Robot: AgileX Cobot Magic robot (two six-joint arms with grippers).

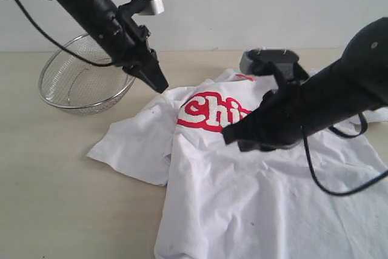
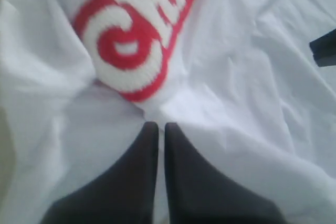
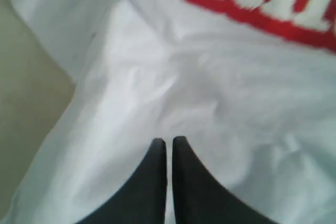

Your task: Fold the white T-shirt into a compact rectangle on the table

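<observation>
White T-shirt (image 1: 242, 198) sprawls rumpled, table (image 1: 54, 198) wide beside its sleeve (left gripper (image 1: 162, 87), right gripper (image 1: 225, 136): jaws closed).

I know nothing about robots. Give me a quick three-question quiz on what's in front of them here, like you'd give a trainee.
1. Multiple choice: what colour is the lettering on the white T-shirt? A blue, B red, C green.
2. True or false: the left end effector and the right end effector both have their jaws shut.
3. Fill in: beside the shirt on the table stands a round wire-mesh ____.
Key: 1 B; 2 true; 3 basket.
</observation>
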